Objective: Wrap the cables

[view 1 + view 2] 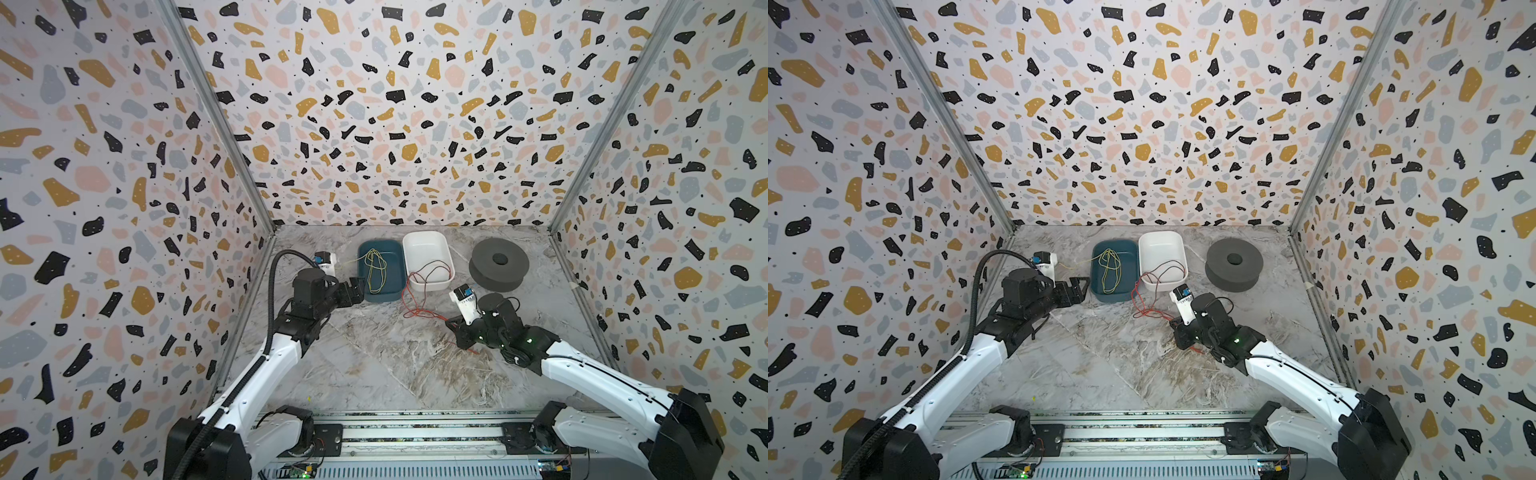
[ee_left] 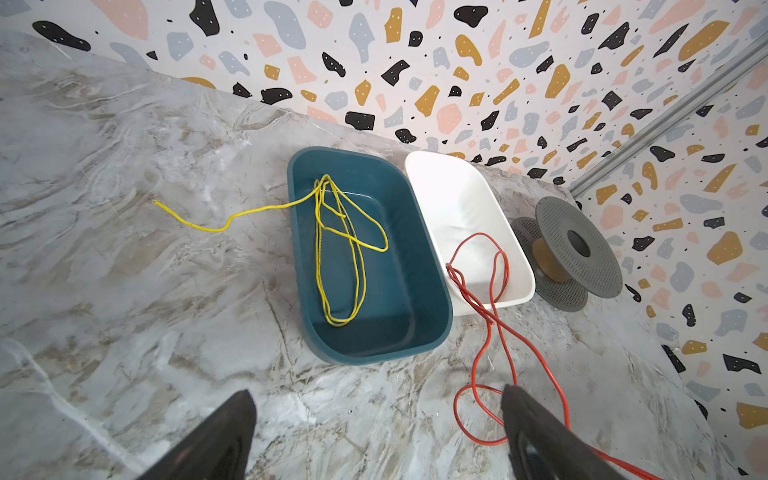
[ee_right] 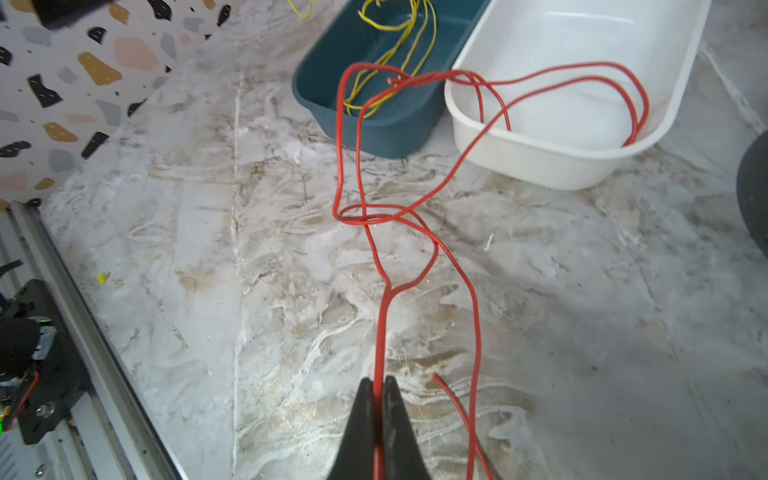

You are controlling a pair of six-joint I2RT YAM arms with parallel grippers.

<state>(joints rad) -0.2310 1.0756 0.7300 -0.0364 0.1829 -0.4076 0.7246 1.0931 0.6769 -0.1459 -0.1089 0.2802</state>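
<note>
Cables (image 3: 382, 324) vanish pinched inside right claw (image 3: 376, 380); left claw (image 2: 376, 390), partly cropped, gapes wide.

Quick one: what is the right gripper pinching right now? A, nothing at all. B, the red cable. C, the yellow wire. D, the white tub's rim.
B: in the right wrist view the right gripper is shut on the red cable, whose loops trail into the white tub.

Red cables (image 3: 384, 316), yellow wire (image 2: 318, 249), teal tray (image 2: 395, 291), white tray (image 2: 453, 195), dark grey spool (image 2: 598, 266), grey-and-tan marbled table (image 2: 124, 291), terrazzo-speckled white walls (image 1: 374, 104).
</note>
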